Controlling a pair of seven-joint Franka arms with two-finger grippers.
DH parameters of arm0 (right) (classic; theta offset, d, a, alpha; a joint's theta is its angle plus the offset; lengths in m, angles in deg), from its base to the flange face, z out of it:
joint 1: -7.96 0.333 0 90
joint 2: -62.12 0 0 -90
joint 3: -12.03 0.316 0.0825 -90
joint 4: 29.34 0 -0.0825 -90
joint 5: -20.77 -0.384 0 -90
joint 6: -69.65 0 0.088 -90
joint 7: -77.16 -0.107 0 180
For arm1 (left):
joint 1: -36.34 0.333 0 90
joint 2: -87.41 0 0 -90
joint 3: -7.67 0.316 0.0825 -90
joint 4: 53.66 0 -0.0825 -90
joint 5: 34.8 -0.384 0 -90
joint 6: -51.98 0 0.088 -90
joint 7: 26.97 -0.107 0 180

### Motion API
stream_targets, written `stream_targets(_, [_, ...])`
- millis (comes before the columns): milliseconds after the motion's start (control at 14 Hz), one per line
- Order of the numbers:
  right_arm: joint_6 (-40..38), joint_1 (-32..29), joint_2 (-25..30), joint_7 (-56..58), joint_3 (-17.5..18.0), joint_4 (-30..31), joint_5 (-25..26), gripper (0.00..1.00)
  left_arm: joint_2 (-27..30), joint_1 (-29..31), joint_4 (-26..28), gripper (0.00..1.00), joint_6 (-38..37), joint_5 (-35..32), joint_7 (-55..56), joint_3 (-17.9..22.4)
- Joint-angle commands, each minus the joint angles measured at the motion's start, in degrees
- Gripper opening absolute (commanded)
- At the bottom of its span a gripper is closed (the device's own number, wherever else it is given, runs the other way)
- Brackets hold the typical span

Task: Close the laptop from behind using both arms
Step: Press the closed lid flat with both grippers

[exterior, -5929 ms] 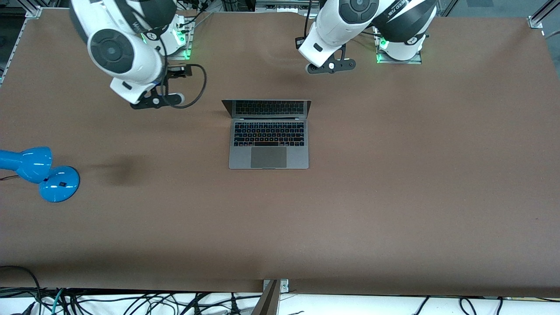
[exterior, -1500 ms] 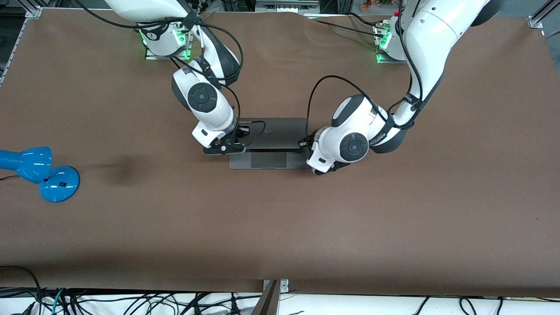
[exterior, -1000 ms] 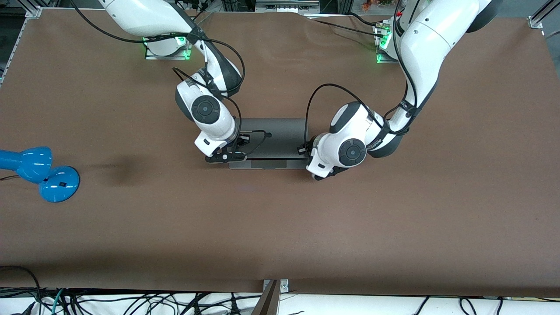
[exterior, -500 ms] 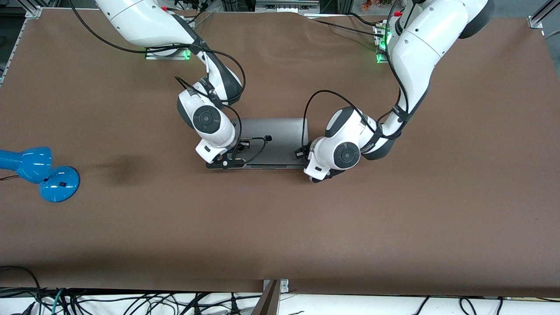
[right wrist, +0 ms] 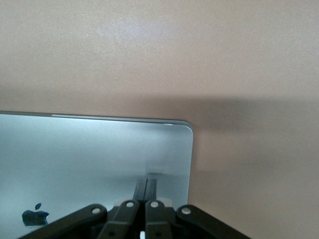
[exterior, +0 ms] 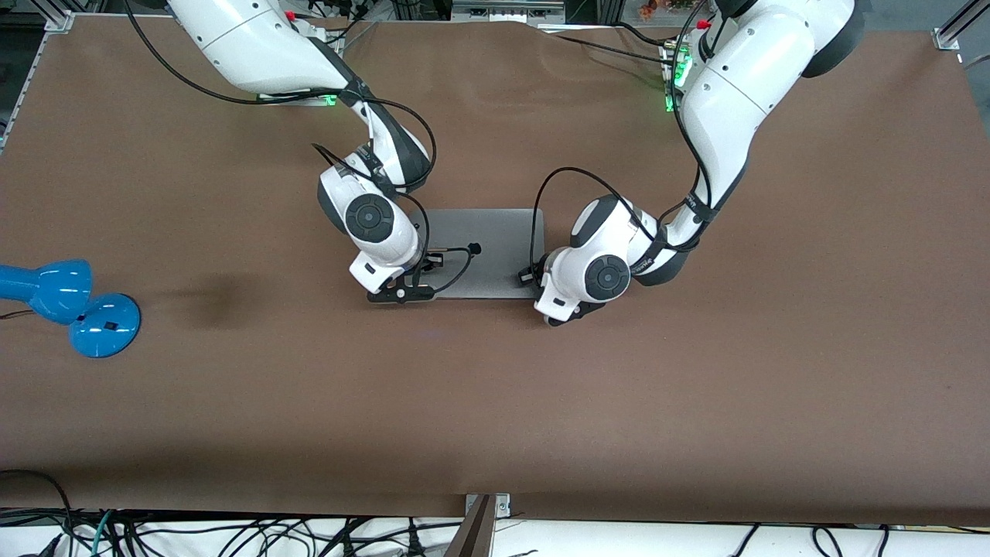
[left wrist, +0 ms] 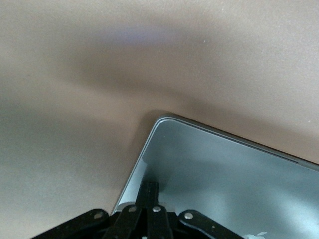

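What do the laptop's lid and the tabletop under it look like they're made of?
The laptop lid looks like grey metal with a smooth satin finish: in both wrist views it gives a soft, blurred reflection of the shut fingers pressing on it, and a dark apple logo shows. The table seems covered in a matte brown sheet, perhaps paper or felt; it shows faint wrinkles and no glare.

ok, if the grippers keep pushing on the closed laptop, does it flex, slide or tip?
The laptop looks like rigid metal, so flexing is unlikely. It lies flat and low on the table, so it shouldn't tip. Sideways pushes from the shut left gripper or right gripper might slide it.
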Motion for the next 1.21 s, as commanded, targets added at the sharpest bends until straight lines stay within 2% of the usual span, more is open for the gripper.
stream_targets(0, [0.5,-0.2,-1.3,0.3,0.2,-1.4,0.9,0.0,-1.9,-2.4,-2.1,0.0,0.7,-2.3,1.6,1.6])
stream_targets(500, [4.3,-0.1,-3.5,0.2,0.1,-1.7,0.8,0.0,-1.6,-2.4,-2.1,0.0,0.7,-2.3,1.6,1.7])
stream_targets(571, [3.8,-0.2,-3.3,0.3,0.1,-2.7,0.8,0.0,-1.1,-2.2,-2.1,0.16,0.6,-2.4,1.5,1.6])
stream_targets(643, [3.4,-0.2,-2.9,0.3,0.1,-3.5,0.6,0.32,-0.5,-1.7,-2.1,0.67,0.5,-2.6,1.1,1.6])
stream_targets(714, [3.2,-0.2,-2.8,0.2,0.1,-4.2,0.6,0.99,0.1,-1.2,-2.1,0.97,0.1,-2.6,1.0,1.6])
stream_targets(786, [3.2,-0.4,-2.0,0.3,0.1,-4.4,0.8,1.0,0.5,-1.1,-2.0,1.0,-0.2,-2.6,1.0,1.6])
stream_targets(1000, [0.9,-1.1,1.9,0.9,-0.4,-4.9,0.6,1.0,2.1,-0.6,-2.0,1.0,-2.4,-2.6,0.2,1.6])
stream_targets(1143, [-5.2,-2.7,4.3,1.3,-0.7,-6.8,0.6,1.0,4.4,0.5,-2.0,1.0,-6.5,-2.6,-3.7,1.5])
